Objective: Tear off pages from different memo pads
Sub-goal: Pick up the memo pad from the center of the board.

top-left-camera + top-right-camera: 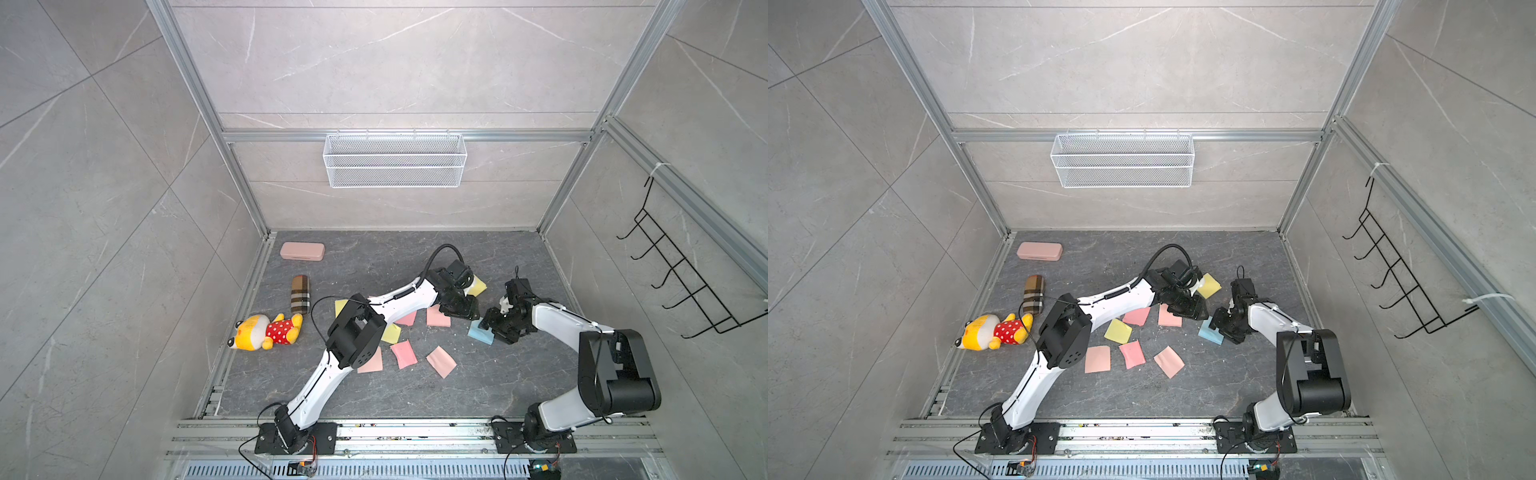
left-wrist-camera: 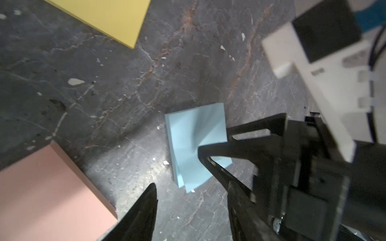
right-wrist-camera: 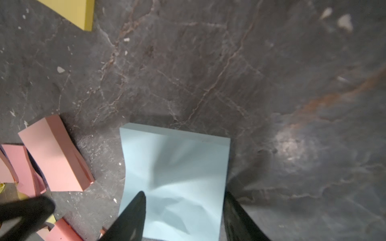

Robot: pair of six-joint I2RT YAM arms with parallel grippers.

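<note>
A light blue memo pad (image 1: pixel 478 333) (image 1: pixel 1209 333) lies right of centre on the dark table. My right gripper (image 1: pixel 488 324) (image 3: pixel 184 195) is down on the pad, jaws apart. One fingertip (image 3: pixel 140 200) presses its top page (image 3: pixel 177 167), the other stands at the pad's edge, and the page buckles between them. My left gripper (image 1: pixel 464 311) (image 2: pixel 193 200) hangs open and empty just beside, between the blue pad (image 2: pixel 194 141) and a pink memo pad (image 1: pixel 437 318) (image 2: pixel 41 192). A yellow memo pad (image 1: pixel 478 286) (image 2: pixel 108 16) lies behind. Several pink and yellow memo pads are scattered at centre.
A pink case (image 1: pixel 302 251), a plaid pouch (image 1: pixel 300 294) and a plush toy (image 1: pixel 266 330) lie at the table's left side. A white wire basket (image 1: pixel 395 160) hangs on the back wall. A black hook rack (image 1: pixel 681 274) is on the right wall.
</note>
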